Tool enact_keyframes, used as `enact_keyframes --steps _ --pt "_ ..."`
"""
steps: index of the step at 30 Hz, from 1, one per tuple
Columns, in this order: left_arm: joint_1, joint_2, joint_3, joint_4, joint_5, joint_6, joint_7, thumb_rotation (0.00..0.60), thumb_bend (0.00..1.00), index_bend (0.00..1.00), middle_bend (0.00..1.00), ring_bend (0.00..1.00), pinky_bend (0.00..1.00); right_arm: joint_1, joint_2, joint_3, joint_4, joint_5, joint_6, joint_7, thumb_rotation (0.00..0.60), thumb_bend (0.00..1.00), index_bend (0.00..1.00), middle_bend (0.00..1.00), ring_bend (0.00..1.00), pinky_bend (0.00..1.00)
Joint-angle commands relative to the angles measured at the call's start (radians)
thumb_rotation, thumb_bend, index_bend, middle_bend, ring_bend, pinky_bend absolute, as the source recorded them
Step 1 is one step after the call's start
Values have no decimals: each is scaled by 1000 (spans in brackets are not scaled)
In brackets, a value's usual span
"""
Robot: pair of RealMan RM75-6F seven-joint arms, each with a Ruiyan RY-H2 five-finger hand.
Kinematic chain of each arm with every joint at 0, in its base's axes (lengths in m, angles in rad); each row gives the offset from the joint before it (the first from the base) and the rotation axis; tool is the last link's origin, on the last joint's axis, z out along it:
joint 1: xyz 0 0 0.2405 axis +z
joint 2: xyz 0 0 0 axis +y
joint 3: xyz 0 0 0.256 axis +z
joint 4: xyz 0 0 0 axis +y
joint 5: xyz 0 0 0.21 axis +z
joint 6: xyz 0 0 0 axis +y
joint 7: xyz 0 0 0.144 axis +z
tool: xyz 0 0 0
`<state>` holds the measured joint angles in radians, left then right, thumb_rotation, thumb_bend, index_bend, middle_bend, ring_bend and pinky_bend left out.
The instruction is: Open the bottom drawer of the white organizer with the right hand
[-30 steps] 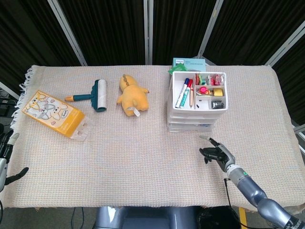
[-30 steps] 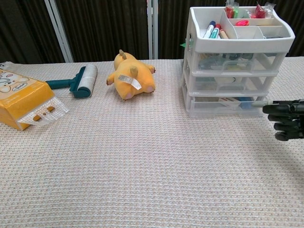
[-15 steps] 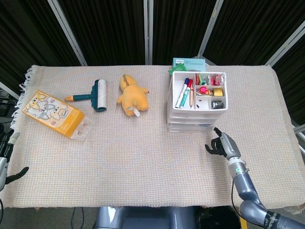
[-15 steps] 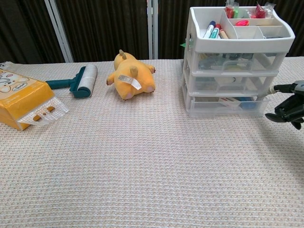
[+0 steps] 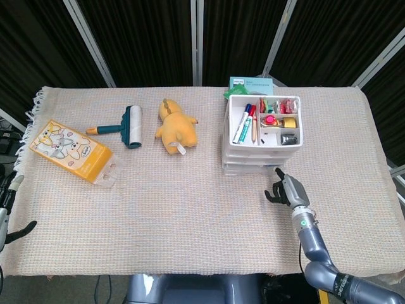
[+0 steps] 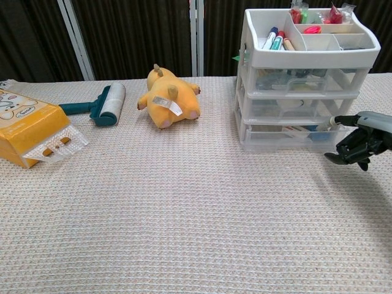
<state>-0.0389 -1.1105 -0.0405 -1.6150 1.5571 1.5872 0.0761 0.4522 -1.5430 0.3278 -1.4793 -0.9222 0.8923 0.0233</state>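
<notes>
On the worktop [image 5: 190, 190], covered by a beige woven cloth before dark curtains: white organizer [image 5: 262, 136] right of centre, bottom drawer [image 6: 294, 136] slightly open. Right hand [image 5: 285, 190] just in front of it, fingers curled, grasping nothing. Left hand [image 5: 7, 209] at the left edge, state unclear. Also a yellow plush toy [image 5: 176, 126], lint roller [image 5: 126, 125], orange box [image 5: 73, 151].
</notes>
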Motion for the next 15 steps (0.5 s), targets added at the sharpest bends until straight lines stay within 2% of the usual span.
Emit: enact_keyframes --steps 1,8,15 --pt "0 0 1 -1 3 1 2 600 93 0 0 0 0 7 -16 -1 18 2 3 14 600 320 242 828 847 703" --pt "-2 -1 -1 -1 -3 -3 2 600 93 0 0 0 0 24 -39 -3 49 8 -3 40 600 321 248 828 847 703" --pt "-3 0 0 -1 -1 -6 1 600 95 0 0 0 0 37 -57 -8 71 29 -9 43 600 322 397 838 851 703"
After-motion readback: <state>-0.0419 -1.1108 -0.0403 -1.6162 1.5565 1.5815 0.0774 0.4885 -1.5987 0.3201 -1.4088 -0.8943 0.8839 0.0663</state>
